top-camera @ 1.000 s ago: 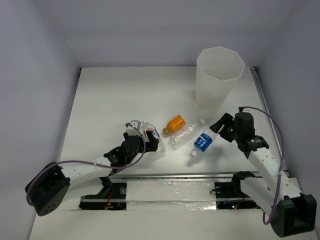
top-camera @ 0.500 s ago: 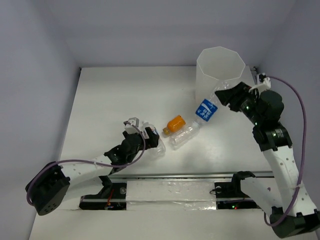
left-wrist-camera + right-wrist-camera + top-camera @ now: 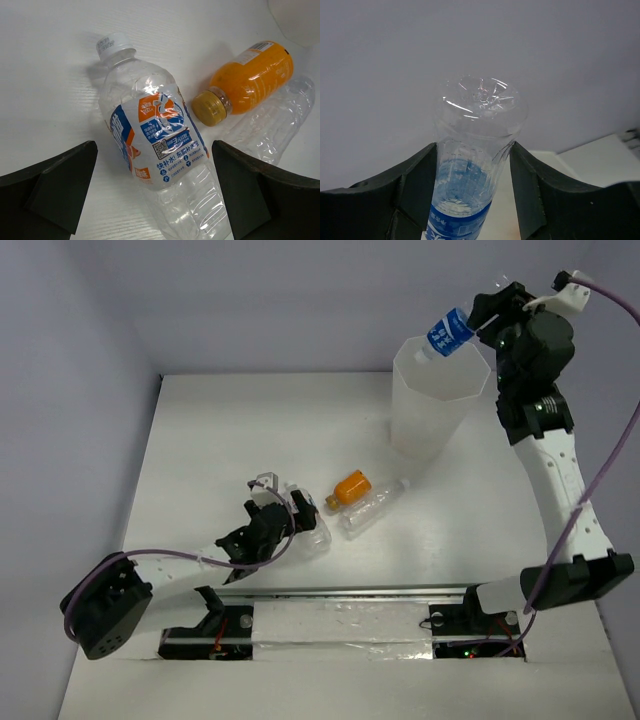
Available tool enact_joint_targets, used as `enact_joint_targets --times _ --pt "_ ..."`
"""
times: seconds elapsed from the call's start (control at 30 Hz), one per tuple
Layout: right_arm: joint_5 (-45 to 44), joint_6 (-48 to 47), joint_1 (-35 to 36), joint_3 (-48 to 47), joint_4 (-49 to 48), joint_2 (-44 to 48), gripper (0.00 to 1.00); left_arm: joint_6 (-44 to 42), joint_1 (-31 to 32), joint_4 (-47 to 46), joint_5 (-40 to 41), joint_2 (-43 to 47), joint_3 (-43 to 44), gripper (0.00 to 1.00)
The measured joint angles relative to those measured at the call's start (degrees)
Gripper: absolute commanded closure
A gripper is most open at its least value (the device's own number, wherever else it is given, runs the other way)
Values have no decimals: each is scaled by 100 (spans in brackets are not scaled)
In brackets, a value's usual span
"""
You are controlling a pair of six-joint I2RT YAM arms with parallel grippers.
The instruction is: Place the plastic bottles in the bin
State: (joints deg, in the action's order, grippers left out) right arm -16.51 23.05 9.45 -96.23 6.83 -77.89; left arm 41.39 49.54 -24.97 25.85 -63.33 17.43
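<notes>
Enclosing the white table [image 3: 220, 430] stand pale walls [image 3: 280, 300]; right gripper [image 3: 482, 318] clamps a blue-labelled bottle [image 3: 447, 335] over the bin [image 3: 430, 415], left gripper [image 3: 285, 502] gapes open.

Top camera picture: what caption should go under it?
Right gripper holds a blue-labelled bottle, cap down, above the bin.

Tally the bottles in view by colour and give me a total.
Orange: 1, the orange bottle
Clear: 3, the blue-label bottle, the white-cap bottle, the unlabelled bottle
Total: 4 in view; what lies inside the bin cannot be told.
</notes>
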Motion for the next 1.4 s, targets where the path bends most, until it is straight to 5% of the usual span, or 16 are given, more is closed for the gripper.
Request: enact_joint_targets --times 0.37,0.57,0.77,1.0,1.17,1.3,1.33,1.4 --pt "-1742 -1220 0 -1003 -52 -1853 51 -63 0 31 164 -280 144 1" --pt "-1635 -1202 0 -828 105 -1947 20 -66 0 31 225 -581 256 1" --pt "-1250 -966 7 -374 107 -1443 11 -63 0 28 380 -680 380 1" --pt "-793 -612 380 863 -105 -101 21 -61 0 -79 444 -997 520 3" --pt "-387 -181 988 2514 -457 1021 49 -68 0 -201 459 -1296 623 11" --pt "17 144 1397 3764 -490 1637 44 -105 0 -212 551 -1360 636 23" --pt "153 232 1471 4063 -468 1766 36 -114 0 -216 597 -1360 636 34" --pt "361 337 1554 4505 -358 1971 26 -138 0 -227 671 -1357 640 39"
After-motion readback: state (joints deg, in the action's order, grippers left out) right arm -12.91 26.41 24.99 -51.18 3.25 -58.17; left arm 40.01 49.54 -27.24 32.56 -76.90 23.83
